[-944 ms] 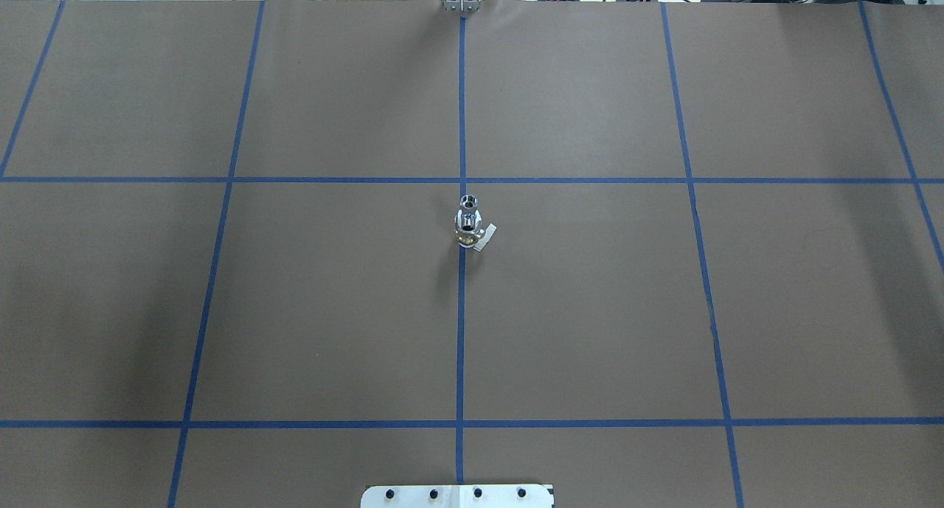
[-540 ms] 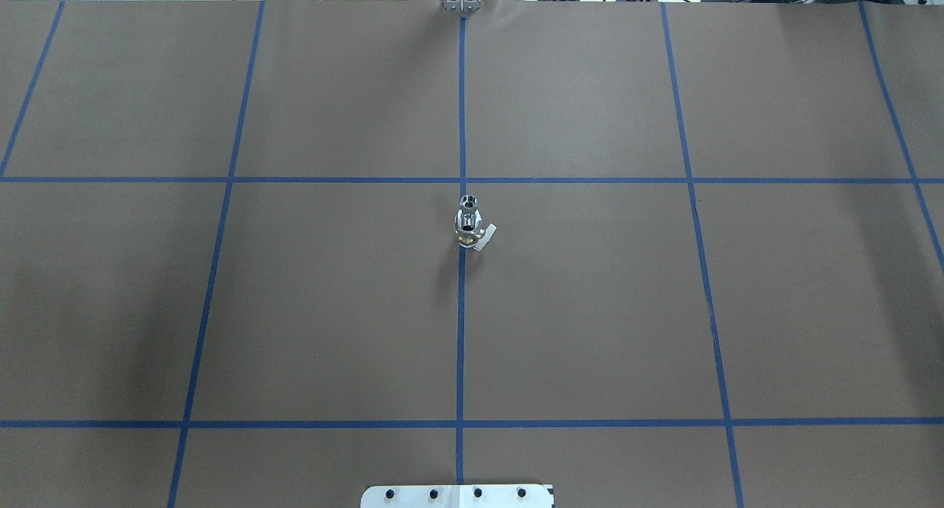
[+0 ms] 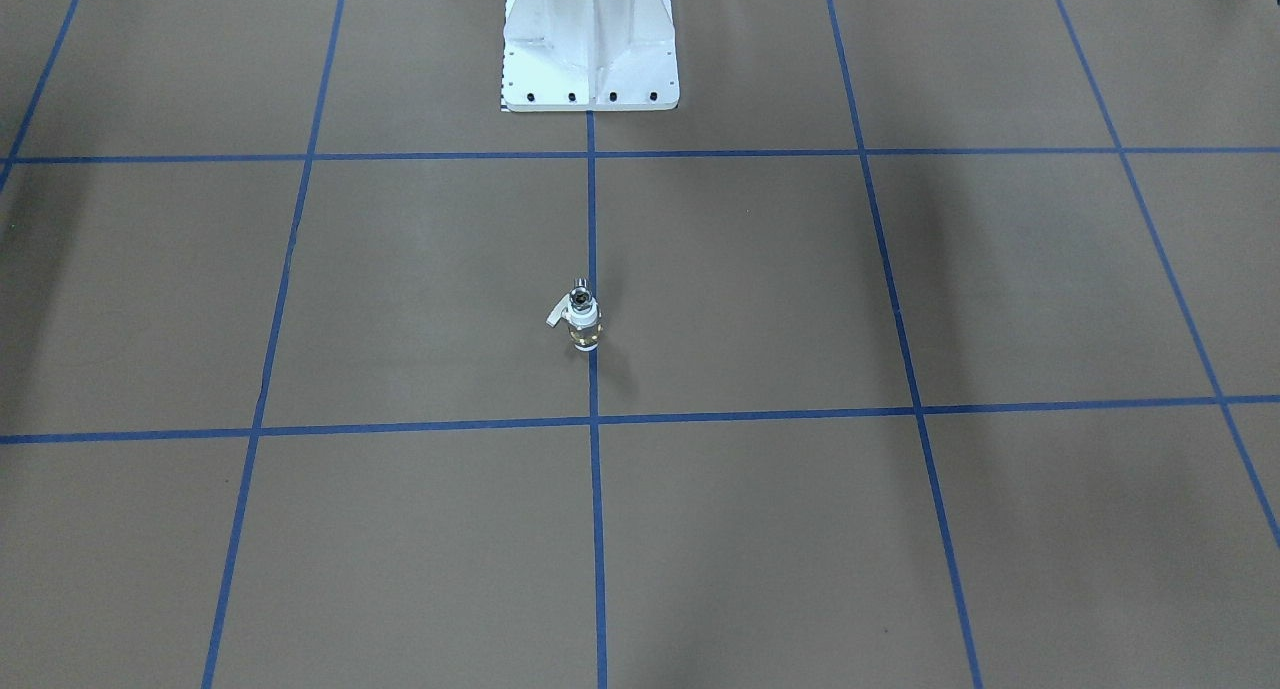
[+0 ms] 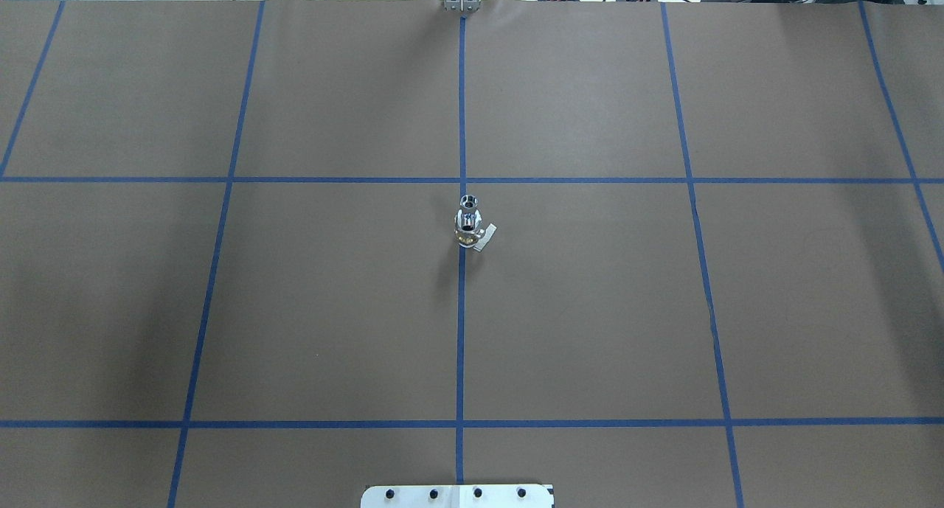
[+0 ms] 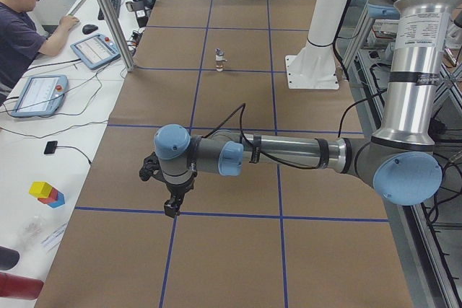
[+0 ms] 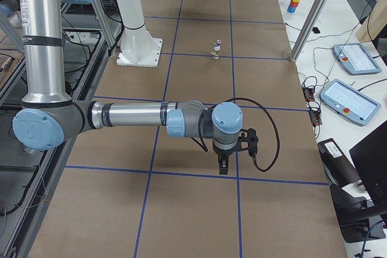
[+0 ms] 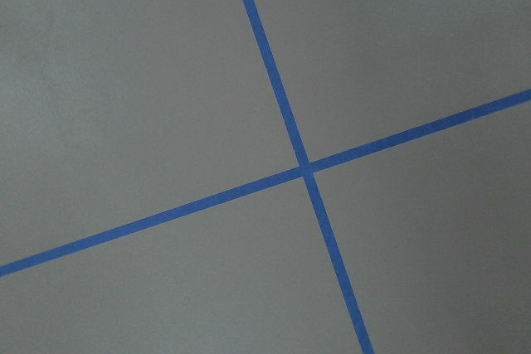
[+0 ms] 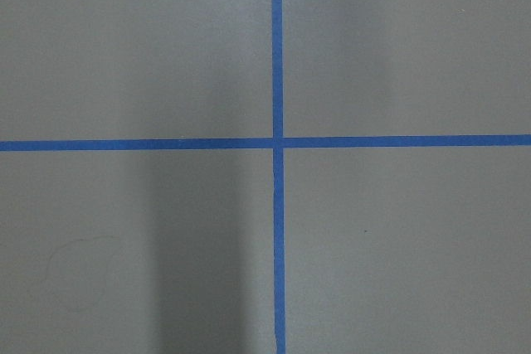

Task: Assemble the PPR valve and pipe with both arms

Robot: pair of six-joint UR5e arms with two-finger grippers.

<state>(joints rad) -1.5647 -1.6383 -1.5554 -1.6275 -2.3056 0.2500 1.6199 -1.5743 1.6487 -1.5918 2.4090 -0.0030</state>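
Brass and chrome stand as one small upright piece: the PPR valve (image 4: 467,234) sits on its lower end on the table's brown paper (image 4: 590,309), right on the centre line of blue tape (image 4: 461,346), with the silver pipe (image 4: 469,204) rising out of its top and its white lever (image 4: 484,237) sticking out to one side. Judged from that, the joining looks done, the stub seated in the valve and the pair set down, though the pictures are too small to show how fully the pipe is home; what is left seems to be no more than ending the run. Neither end effector is anywhere near the piece. The left gripper (image 5: 171,209) hangs pointing down at the end of the left arm (image 5: 289,153), well above a tape crossing, touching nothing that I can make out, and the valve stands well beyond it, far along the table towards its middle. The right gripper (image 6: 223,167) hangs the same way on the right arm (image 6: 133,116), over a crossing of its own, with the valve likewise well beyond it and nearer to the white pedestal (image 6: 138,46) than to its fingers. Both show only in the side views, so I cannot tell how wide either pair of jaws stands; each wrist camera sees only paper and crossed tape beneath it, no fingers and no part held
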